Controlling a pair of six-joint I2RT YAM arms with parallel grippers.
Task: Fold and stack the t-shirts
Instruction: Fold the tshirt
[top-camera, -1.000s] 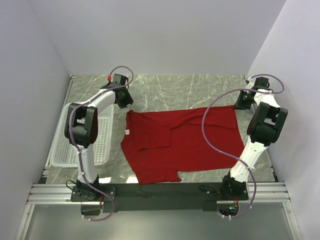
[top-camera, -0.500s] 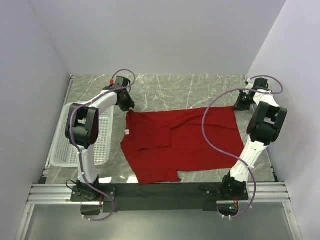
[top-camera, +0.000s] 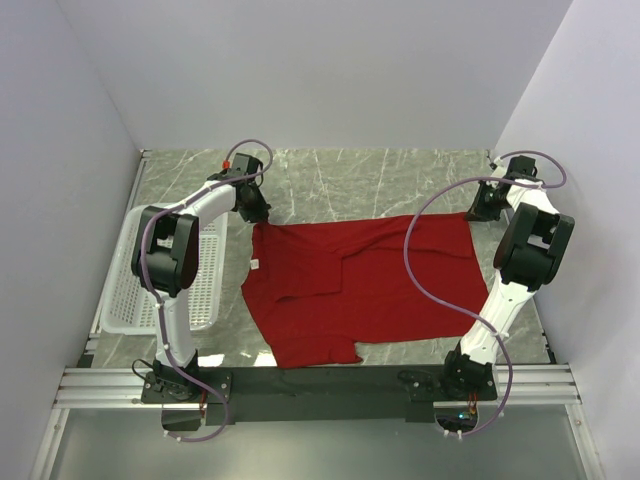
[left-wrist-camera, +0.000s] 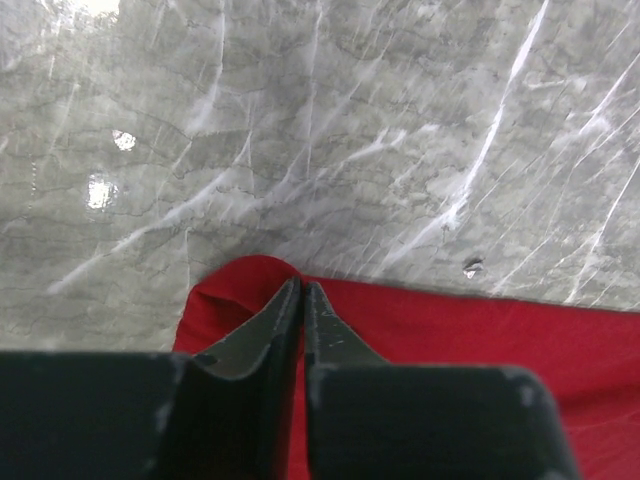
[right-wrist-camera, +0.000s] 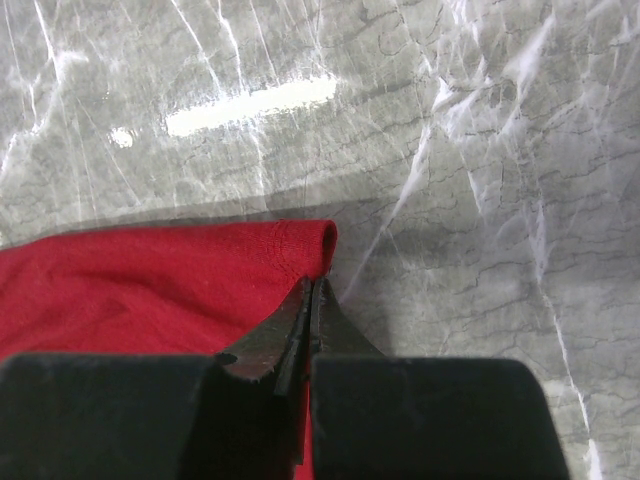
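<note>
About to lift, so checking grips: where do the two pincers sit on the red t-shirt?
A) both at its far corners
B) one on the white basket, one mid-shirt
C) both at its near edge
A: the left pincer and right pincer each pinch a far corner of the red t-shirt.

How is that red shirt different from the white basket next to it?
The deep-red cloth t-shirt lies spread out mid-table; the white plastic mesh basket stands at the left edge. The t-shirt is wider than the basket. The left claw and right claw pinch the t-shirt's far corners; neither touches the basket. Both rest on the grey marble table.
</note>
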